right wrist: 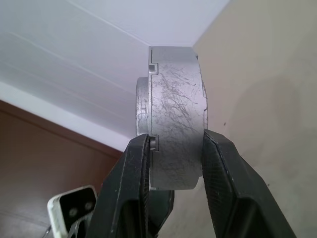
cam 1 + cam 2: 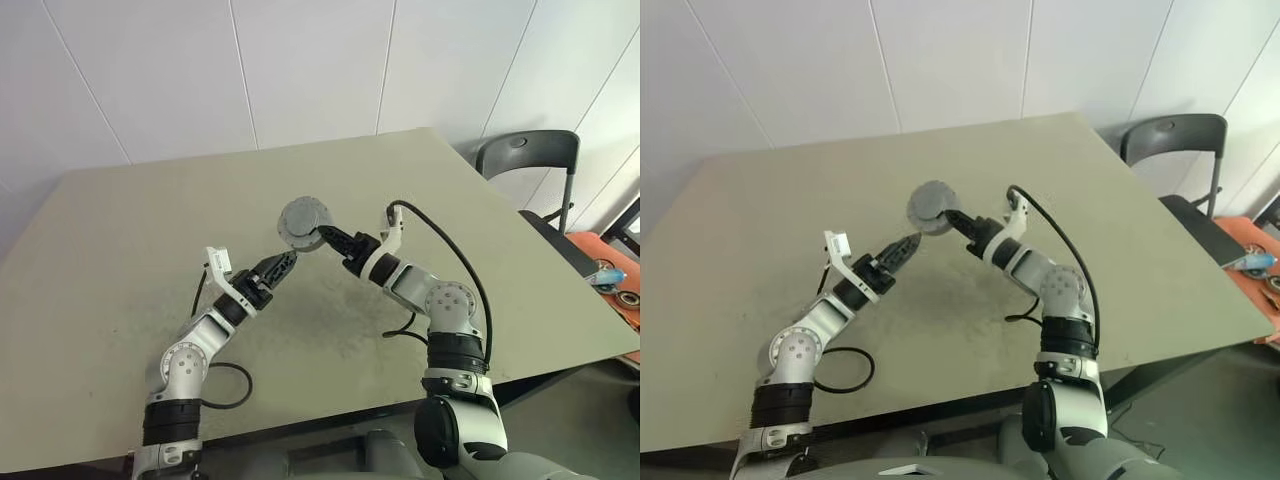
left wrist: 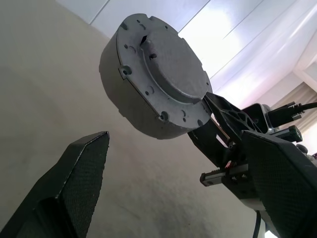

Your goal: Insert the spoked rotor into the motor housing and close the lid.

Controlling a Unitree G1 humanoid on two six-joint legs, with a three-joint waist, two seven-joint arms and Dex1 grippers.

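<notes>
We are holding the motor housing point(image 1: 173, 119) up off the desk point(image 2: 130, 250), in the air over its far middle, gripped on edge. Its scratched silver rim and a flat metal face with small screw holes are showing; the windings side is turned away from us, so we cannot tell whether the spoked rotor is already seated inside or whether the lid is on.

The right end effector point(image 1: 176, 163) is clamping the housing across its thickness, one black finger on each flat face, jaws partly closed around the body. The bite looks shallow, taking only the lower edge of the rim.

The left end effector point(image 3: 173, 198) is sitting just beside and below the housing with its two fingers spread wide and nothing between them, pointing up toward the flat face.

We judge that we are in the middle of presenting or passing the housing between the arms. To do this well, we should be keeping the right grip firm and steady while bringing the left fingers around the rim opposite the right ones, not onto the same spot. We should be closing the left fully before easing the right. The risk is the heavy metal body pivoting in that shallow pinch and dropping onto the desk.

A dark chair point(image 2: 530, 160) is standing beyond the desk's right corner.
</notes>
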